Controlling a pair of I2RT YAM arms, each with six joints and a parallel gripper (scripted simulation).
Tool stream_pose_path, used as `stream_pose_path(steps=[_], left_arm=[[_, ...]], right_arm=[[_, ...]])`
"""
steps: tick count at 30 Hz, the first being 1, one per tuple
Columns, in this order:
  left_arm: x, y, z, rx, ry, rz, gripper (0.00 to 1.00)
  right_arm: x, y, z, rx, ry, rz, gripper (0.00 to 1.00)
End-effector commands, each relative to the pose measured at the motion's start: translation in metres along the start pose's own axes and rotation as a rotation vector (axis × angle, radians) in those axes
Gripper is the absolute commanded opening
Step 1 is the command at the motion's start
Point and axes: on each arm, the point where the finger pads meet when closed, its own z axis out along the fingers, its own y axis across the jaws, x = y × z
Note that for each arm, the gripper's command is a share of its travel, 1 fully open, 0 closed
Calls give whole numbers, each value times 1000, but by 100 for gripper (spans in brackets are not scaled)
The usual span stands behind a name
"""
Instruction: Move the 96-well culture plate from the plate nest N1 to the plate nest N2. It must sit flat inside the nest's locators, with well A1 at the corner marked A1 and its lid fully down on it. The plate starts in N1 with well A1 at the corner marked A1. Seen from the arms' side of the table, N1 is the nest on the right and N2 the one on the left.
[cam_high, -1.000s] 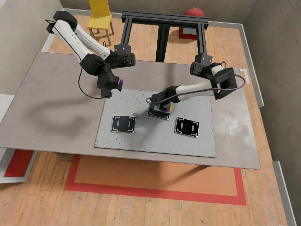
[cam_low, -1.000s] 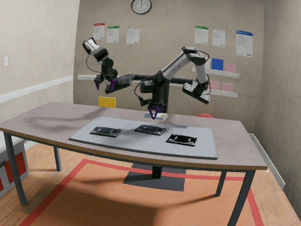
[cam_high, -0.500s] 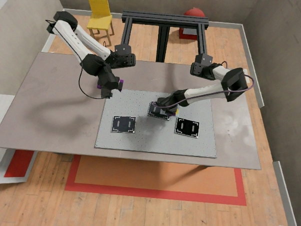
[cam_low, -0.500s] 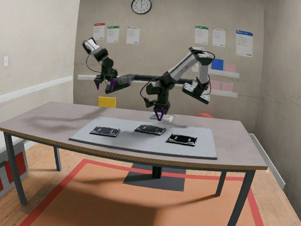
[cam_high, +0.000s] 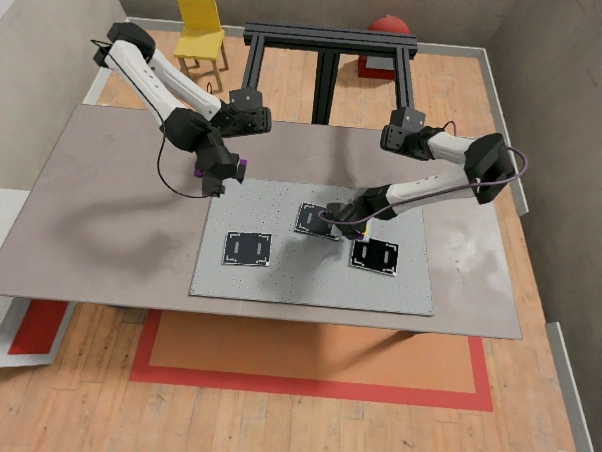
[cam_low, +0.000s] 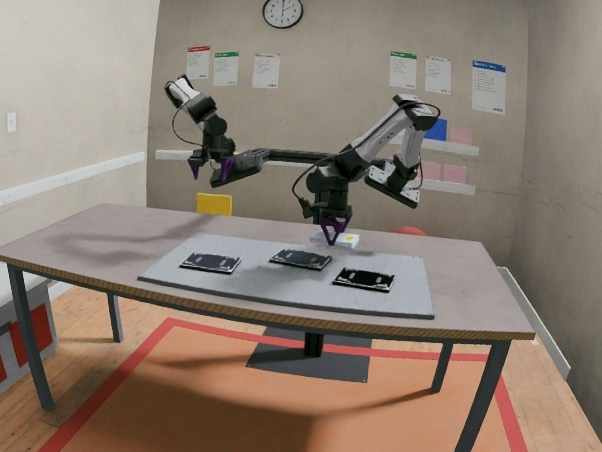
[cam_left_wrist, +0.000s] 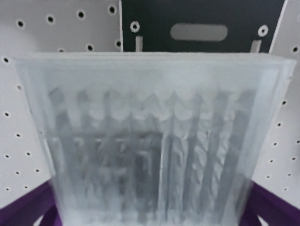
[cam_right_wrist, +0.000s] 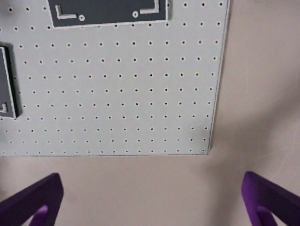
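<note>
Top and exterior views apparently share the table (cam_high: 125, 240) (cam_low: 465, 280).

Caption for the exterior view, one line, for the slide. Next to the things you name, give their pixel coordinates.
Left gripper (cam_low: 332, 243) carries the lidded culture plate (cam_low: 352, 240) above the table; right gripper (cam_low: 210, 178) hangs open.

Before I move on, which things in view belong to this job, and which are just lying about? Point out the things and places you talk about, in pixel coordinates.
Job:
- culture plate (cam_high: 368, 231) (cam_low: 349, 239) (cam_left_wrist: 150, 90)
- right-hand nest N1 (cam_high: 247, 248) (cam_low: 210, 262) (cam_right_wrist: 110, 12)
- left-hand nest N2 (cam_high: 374, 256) (cam_low: 364, 280)

Lying about:
- middle nest (cam_high: 308, 218) (cam_low: 300, 259) (cam_left_wrist: 200, 14) (cam_right_wrist: 6, 85)
- yellow chair (cam_high: 200, 45) (cam_low: 214, 204)
- wall clock (cam_low: 283, 12)
</note>
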Motion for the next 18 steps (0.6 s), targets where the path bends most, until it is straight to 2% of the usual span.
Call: stream_pose_path(steps=[1, 18], left_arm=[[12, 11, -3, -17, -22, -10, 0], [59, 27, -3, -16, -18, -5, 0]], right_arm=[[-2, 0, -2, -5, -5, -5, 100], [-2, 0, -2, -5, -5, -5, 100]])
